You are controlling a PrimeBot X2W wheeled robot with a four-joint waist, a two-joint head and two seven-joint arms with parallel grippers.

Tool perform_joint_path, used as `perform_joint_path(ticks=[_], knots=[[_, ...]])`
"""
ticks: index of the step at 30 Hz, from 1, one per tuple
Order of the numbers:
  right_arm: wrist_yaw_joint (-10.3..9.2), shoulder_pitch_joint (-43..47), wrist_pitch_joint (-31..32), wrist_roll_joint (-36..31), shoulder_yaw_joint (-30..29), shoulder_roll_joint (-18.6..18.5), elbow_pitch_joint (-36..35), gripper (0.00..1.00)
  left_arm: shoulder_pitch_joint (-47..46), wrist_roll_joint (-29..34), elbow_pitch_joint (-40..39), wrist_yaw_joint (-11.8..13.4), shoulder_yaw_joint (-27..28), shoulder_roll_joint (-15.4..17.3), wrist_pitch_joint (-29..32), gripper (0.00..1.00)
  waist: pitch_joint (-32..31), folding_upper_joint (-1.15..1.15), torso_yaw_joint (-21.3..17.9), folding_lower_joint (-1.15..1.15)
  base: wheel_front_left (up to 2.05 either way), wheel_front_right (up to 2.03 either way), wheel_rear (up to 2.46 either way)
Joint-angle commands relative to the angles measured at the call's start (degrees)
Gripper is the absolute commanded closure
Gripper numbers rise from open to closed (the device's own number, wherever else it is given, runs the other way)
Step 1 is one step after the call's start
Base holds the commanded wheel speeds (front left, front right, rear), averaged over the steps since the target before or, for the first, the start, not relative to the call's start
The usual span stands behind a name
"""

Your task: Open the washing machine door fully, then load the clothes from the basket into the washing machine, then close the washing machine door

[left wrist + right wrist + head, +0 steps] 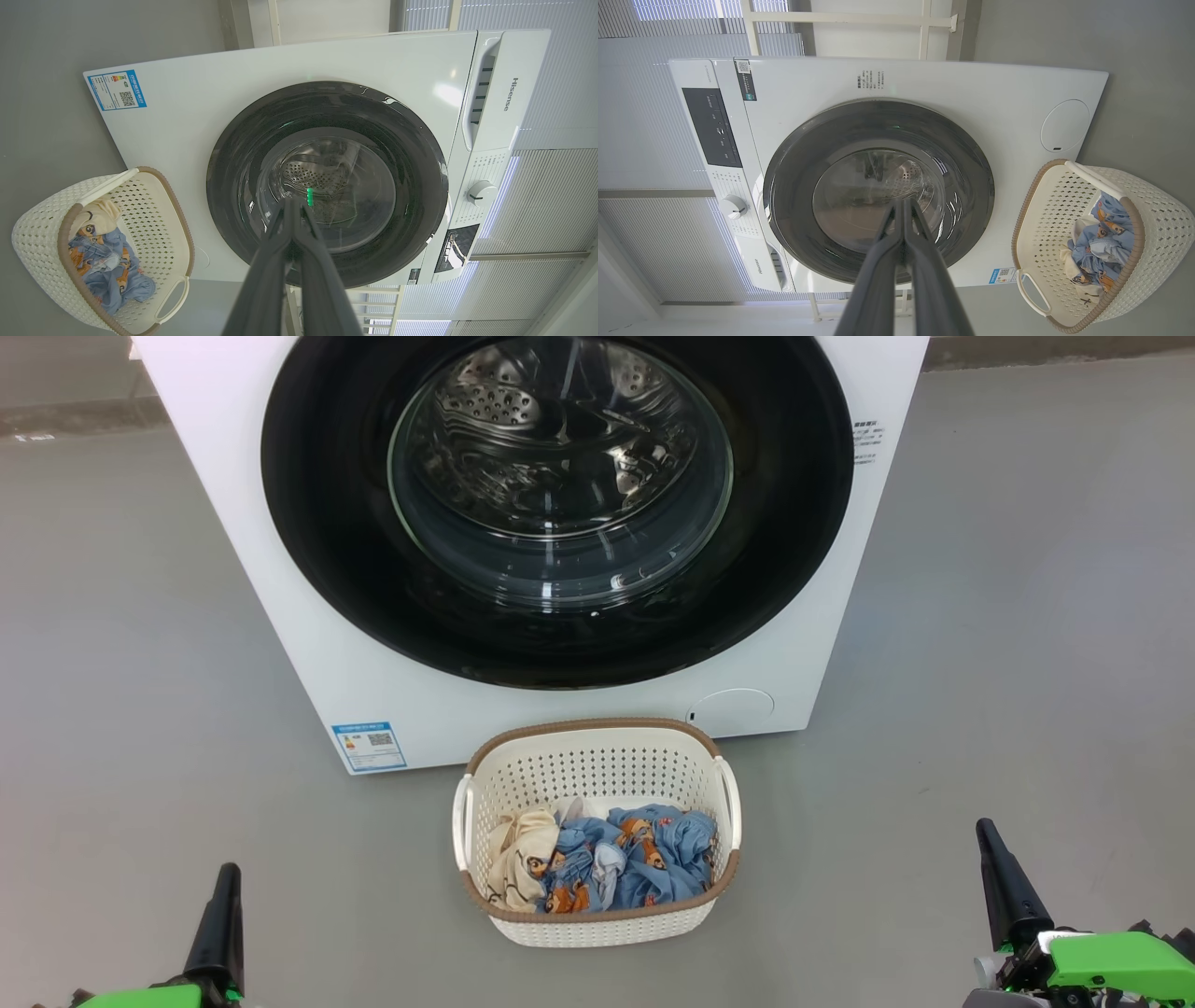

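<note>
Door (560,476) seemingly shut on washing machine (373,700); clothes (635,863) in basket (597,767) just before it

washing machine (308,644): white, small blue label
washing machine door (317,513): glossy black rim, clear glass
basket (597,770): cream-white, perforated, brown rim
clothes (644,863): light blue, orange-brown prints; one cream
floor (121,709): grey

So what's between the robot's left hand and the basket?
Only bare grey floor between the left hand and the basket, in the head view.

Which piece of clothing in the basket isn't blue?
The cream piece at the left end of the basket, by the left handle; the other clothes are light blue with orange-brown prints.
</note>
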Motion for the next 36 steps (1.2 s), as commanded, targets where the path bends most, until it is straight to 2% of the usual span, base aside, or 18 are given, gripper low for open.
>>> perform_joint_path(ticks=[1,25,26,31,34,36], knots=[[0.09,-2.36,0.44,0.23,1.3,-0.49,-1.42,1.0,-2.27,0.28,-1.39,-0.64,1.91,0.89,0.46,1.0,0.0,0.0,0.0,0.0,0.0,0.0,0.0],[0.09,-2.36,0.44,0.24,1.31,-0.49,-1.42,1.0,-2.27,0.28,-1.39,-0.64,1.92,0.88,0.47,1.0,0.0,0.0,0.0,0.0,0.0,0.0,0.0],[0.0,0.05,-0.03,0.0,0.0,0.02,0.2,0.0,0.06,0.01,0.19,0.03,-0.02,-0.04,-0.02,0.0,0.0,0.0,0.0,0.0,0.0,0.0,0.0],[0.0,0.59,-0.23,-0.11,0.06,0.33,1.22,0.0,0.62,0.09,1.07,0.03,-0.21,-0.47,-0.19,0.0,0.03,0.0,0.0,0.01,0.0,0.0,0.0],[0.0,0.36,-0.62,-0.33,0.2,0.3,0.91,0.0,0.45,0.26,0.64,0.01,-0.43,-0.43,-0.6,0.0,-0.08,0.0,0.01,0.12,0.0,0.0,0.0],[0.01,0.28,-0.82,-0.43,0.28,0.28,0.74,0.0,0.4,0.34,0.41,0.0,-0.55,-0.41,-0.82,0.0,-0.11,0.0,0.02,0.11,0.0,0.0,0.0]])
